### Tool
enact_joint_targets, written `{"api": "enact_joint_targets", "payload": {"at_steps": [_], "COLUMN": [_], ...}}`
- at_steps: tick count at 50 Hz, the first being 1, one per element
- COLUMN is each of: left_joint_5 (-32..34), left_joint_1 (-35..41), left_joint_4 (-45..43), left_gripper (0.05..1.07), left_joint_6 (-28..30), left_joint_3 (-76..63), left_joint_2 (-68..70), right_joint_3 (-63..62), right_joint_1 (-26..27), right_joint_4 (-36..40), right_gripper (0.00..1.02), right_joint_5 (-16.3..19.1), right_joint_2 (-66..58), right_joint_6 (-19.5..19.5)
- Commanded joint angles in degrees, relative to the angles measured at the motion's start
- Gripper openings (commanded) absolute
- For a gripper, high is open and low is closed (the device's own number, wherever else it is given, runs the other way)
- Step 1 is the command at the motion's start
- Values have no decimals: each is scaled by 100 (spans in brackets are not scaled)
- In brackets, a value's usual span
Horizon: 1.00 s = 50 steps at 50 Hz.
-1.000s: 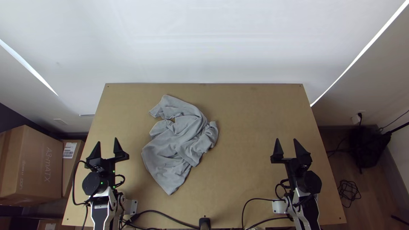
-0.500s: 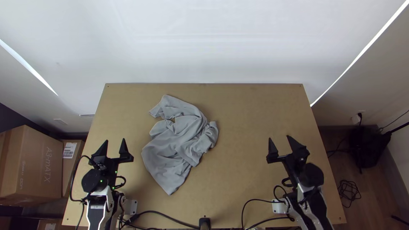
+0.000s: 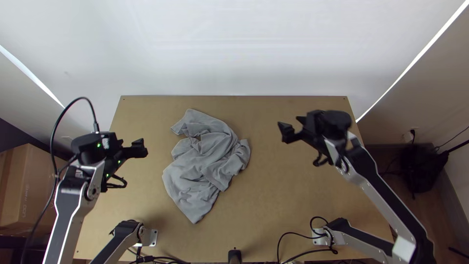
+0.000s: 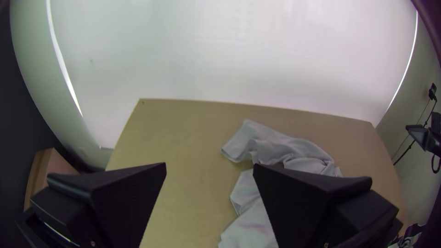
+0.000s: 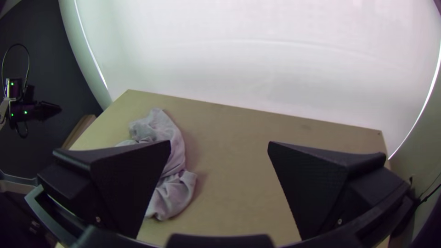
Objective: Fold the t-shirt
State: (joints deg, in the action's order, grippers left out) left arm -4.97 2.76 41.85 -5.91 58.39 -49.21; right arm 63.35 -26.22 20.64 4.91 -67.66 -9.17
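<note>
hanging above the left side of the wooden table (image 3: pixel 293 205), the left gripper (image 3: pixel 128 143) has its two black fingers set wide apart, nothing between them! and over on the right side, the right gripper (image 3: pixel 293 123) is up above the wood too, fingers just as wide, nothing in its grasp either. between the two, well apart from the right one, lies the grey t-shirt (image 3: pixel 205 161), left of the table's middle: bunched and rumpled, folds piled through its centre, one narrower part stretching towards the far edge, a flatter corner pointing at the near edge. and out past the table's left edge, a cardboard box (image 3: pixel 31 188)!
</note>
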Motion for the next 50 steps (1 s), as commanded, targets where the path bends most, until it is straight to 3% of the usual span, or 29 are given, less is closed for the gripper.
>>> {"api": "enact_joint_targets", "payload": {"at_steps": [1, 8, 18, 29, 35, 42, 50], "left_joint_5": [49, 58, 58, 278, 313, 321, 321], "left_joint_1": [189, 515, 532, 541, 532, 479, 453], "left_joint_4": [447, 693, 737, 746, 746, 773, 799], "left_gripper": [102, 102, 102, 102, 102, 102, 102], "left_joint_6": [-323, -507, -525, -525, -613, -877, -903], "left_joint_3": [419, 401, 278, 76, -73, -161, -214], "left_joint_2": [-361, -352, -317, -229, -177, -18, 105], "right_joint_3": [678, 1373, 2577, 4106, 5468, 7182, 7200], "right_joint_1": [-349, -753, -964, -964, -973, -1008, -1105], "right_joint_4": [344, 985, 2225, 2172, 2365, 2822, 2444], "right_gripper": [98, 98, 98, 97, 89, 89, 59], "right_joint_5": [107, 133, 221, 608, 836, 880, 933], "right_joint_2": [-951, -2050, -3649, -5187, -6145, -7182, -7385], "right_joint_6": [-630, -1008, -1140, -1113, -1113, -1245, -1377]}}
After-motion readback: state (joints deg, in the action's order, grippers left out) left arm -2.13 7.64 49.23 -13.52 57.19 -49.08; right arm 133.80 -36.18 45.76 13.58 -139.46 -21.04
